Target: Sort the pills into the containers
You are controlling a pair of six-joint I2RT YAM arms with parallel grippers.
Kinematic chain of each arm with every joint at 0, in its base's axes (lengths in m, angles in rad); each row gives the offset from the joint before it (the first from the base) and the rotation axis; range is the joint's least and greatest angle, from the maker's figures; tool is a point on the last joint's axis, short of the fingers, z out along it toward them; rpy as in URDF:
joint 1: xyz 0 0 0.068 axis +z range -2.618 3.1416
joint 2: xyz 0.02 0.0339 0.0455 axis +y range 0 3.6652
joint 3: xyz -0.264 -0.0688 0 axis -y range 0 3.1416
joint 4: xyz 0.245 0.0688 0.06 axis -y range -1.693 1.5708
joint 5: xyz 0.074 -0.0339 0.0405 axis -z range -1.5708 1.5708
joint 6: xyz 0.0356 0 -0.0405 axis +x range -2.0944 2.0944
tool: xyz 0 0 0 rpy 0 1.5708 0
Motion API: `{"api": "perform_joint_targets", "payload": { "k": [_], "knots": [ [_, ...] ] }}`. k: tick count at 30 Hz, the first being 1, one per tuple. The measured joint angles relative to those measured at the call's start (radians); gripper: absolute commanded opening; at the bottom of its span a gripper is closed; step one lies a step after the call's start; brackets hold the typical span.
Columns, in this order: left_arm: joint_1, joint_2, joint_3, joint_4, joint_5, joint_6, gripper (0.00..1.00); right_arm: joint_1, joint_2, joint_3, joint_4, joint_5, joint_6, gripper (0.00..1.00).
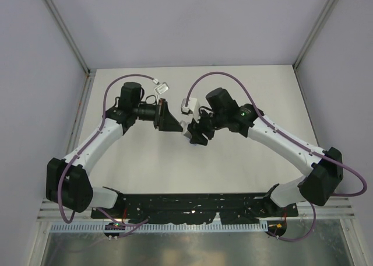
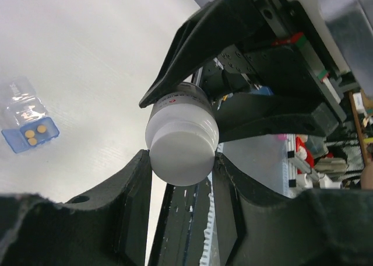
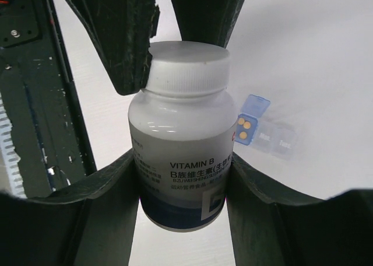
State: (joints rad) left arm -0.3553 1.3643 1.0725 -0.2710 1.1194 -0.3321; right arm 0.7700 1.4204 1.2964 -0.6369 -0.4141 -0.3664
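A white Vitamin B bottle (image 3: 182, 155) with a white cap (image 2: 182, 152) and a blue band at its base is held in the air between both grippers. My right gripper (image 3: 183, 175) is shut on the bottle's body. My left gripper (image 2: 182, 163) is shut on the cap, with its fingers (image 3: 129, 38) on both sides of it. In the top view the two grippers meet at the bottle (image 1: 185, 129) over the table's middle. A clear pill box (image 2: 24, 119) lies on the table, its blue lid open, with three yellow pills (image 3: 245, 126) in one compartment.
The pill box (image 1: 161, 87) lies under the right gripper near the middle of the table. The black rail (image 3: 35, 102) of the arm mounts runs along the near edge. Grey walls close in the left, back and right sides.
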Motion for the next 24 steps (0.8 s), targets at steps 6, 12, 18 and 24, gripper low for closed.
{"api": "perform_joint_targets", "payload": {
  "k": [6, 12, 18, 24],
  "knots": [
    [-0.018, -0.049, -0.039, 0.019, 0.042, 0.118, 0.00, -0.039, 0.020, 0.019, -0.060, -0.179, 0.006, 0.06],
    [-0.042, -0.138, -0.088, 0.023, 0.046, 0.247, 0.09, -0.064, 0.063, 0.044, -0.119, -0.374, 0.001, 0.06],
    [-0.059, -0.180, -0.099, 0.015, 0.053, 0.310, 0.56, -0.067, 0.087, 0.064, -0.167, -0.474, -0.028, 0.06],
    [-0.082, -0.180, -0.092, -0.024, 0.026, 0.327, 0.83, -0.065, 0.089, 0.074, -0.120, -0.482, -0.031, 0.06]
  ]
}}
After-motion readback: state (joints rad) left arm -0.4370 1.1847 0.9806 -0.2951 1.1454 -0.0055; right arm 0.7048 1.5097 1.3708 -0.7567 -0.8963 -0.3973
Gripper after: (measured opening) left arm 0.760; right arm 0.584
